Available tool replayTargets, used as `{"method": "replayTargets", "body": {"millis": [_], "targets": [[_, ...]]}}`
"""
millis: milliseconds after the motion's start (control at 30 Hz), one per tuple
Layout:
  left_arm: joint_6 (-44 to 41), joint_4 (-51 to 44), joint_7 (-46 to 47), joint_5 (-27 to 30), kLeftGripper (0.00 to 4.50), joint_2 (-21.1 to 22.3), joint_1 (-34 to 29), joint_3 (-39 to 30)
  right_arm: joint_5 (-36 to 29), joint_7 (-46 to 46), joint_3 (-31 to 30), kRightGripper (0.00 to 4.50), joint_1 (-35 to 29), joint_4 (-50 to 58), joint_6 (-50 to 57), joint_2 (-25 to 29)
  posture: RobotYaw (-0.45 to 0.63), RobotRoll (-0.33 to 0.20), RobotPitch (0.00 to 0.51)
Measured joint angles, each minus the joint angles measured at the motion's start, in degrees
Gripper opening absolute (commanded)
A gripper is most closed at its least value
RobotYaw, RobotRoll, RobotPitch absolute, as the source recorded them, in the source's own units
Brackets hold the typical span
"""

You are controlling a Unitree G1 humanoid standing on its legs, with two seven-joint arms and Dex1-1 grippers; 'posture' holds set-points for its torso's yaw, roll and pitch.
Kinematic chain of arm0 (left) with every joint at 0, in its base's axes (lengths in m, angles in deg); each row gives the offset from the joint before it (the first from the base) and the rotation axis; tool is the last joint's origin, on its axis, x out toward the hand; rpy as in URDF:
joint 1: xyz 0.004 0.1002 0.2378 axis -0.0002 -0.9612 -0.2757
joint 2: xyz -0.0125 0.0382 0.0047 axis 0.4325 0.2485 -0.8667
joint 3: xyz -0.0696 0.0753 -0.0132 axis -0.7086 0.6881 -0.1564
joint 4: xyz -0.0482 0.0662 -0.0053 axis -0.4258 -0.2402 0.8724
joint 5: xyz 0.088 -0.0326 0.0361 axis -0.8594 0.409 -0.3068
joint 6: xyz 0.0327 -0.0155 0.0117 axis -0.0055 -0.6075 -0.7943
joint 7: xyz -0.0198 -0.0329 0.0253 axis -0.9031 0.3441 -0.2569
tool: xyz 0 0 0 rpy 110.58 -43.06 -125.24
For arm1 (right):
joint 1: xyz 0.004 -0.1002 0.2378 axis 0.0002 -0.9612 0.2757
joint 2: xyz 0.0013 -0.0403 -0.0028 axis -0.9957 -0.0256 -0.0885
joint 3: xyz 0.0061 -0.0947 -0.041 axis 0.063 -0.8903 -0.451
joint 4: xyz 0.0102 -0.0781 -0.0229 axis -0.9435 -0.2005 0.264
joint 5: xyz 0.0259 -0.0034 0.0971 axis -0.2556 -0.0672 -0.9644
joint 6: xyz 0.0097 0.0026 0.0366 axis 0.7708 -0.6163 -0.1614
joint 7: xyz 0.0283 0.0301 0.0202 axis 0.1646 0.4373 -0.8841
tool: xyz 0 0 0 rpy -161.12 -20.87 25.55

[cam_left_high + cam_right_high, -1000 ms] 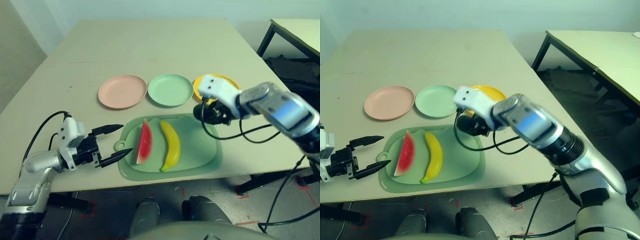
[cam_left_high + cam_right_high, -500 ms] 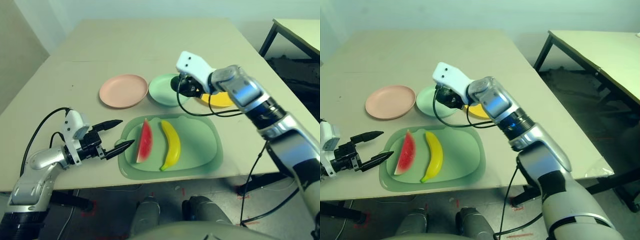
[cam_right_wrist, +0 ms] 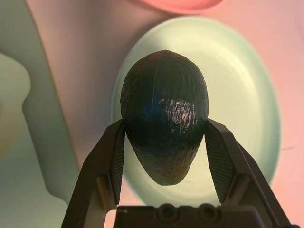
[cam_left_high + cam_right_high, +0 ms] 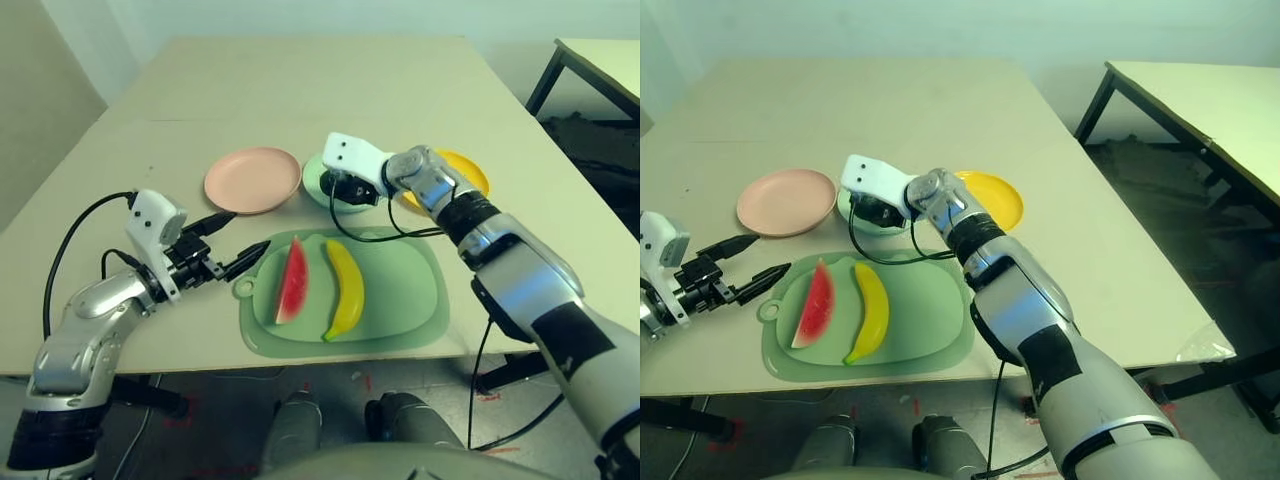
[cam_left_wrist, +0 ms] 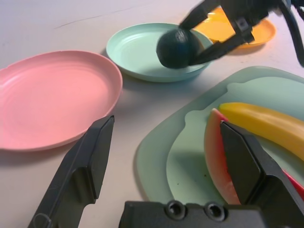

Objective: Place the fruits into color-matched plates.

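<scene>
**Avocado gripped over the mint plate; banana and watermelon on the green mat**

The right end effector (image 3: 166, 121) has the dark green avocado (image 3: 165, 116) clasped between its two fingers, one against each side. The fruit is over the mint green plate (image 3: 237, 95); whether its underside touches the plate cannot be told. The visible part of that plate's surface is bare.

The left end effector (image 4: 251, 228) is spread wide with nothing in its grasp, near the ten o'clock edge of the large green mat (image 4: 400, 300). In the left wrist view, one of its fingers partly covers the watermelon wedge; whether they touch cannot be told.

Clock directions here are taken from the middle of the mat, as the left eye view shows it. The mat carries two fruits. The red watermelon wedge (image 4: 292, 285) lies toward nine o'clock, its narrow tip pointing to about twelve. Just beside it, close to the middle, is the yellow banana (image 4: 349, 290), its green-tipped end toward six o'clock.

Beyond the mat, the three plates form a row on the pale desk (image 4: 300, 90). The pink plate (image 4: 253, 180) is at eleven o'clock and is empty. The mint one is at twelve. The yellow plate (image 4: 995, 200) is between one and two o'clock, partly behind the right arm, with nothing on its visible part.
</scene>
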Motion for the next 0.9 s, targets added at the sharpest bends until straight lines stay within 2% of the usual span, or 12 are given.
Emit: {"method": "replayTargets", "body": {"millis": [33,67,100,167,367,500,600,767,833,900], "targets": [[-0.1,0.0,0.0,-0.1,4.5,0.0,0.0,0.0,0.4,-0.3,0.4,2.68,0.0,-0.8,-0.4,-0.1,0.14,0.0,0.083],[0.0,0.0,0.1,-0.2,4.5,0.0,0.0,0.0,0.7,-0.6,0.8,3.43,0.1,-1.5,-0.8,-0.2,0.14,0.0,0.083],[0.0,0.0,0.0,-0.2,4.5,0.0,0.0,0.0,0.9,-0.9,1.0,3.63,0.1,-1.8,-1.0,-0.3,0.14,0.0,0.083],[0.3,0.0,-0.7,-0.2,4.5,-0.4,0.0,0.0,1.5,-2.1,2.1,4.44,0.6,-2.9,-1.2,-0.2,0.13,0.0,0.08],[1.6,0.0,-2.6,-0.3,4.5,-1.2,-0.1,0.6,2.4,-1.6,4.9,4.48,4.3,-3.5,-2.0,2.7,0.12,0.0,0.08],[3.3,0.2,-7.0,0.9,4.5,-1.2,0.0,0.7,2.6,5.1,5.3,4.48,5.5,1.8,-3.9,6.8,0.1,0.0,0.077],[4.3,0.3,-12.3,3.4,4.5,-0.8,-0.1,0.4,2.0,16.3,4.9,4.48,2.3,17.2,-5.9,12.3,0.09,0.0,0.074],[4.9,1.4,-21.0,6.7,4.5,1.7,-1.5,-0.8,1.7,32.2,-0.1,4.48,-14.6,50.3,-6.1,23.2,0.07,0.0,0.073],[4.9,2.1,-24.3,7.2,4.5,3.4,-1.5,-0.8,1.5,36.3,-2.8,4.48,-19.9,61.0,-4.5,24.4,0.07,0.0,0.076],[4.9,2.5,-26.7,7.3,4.5,4.5,-1.1,-0.8,1.4,37.9,-4.8,4.48,-21.2,67.2,-4.1,23.3,0.06,0.0,0.079]]}}
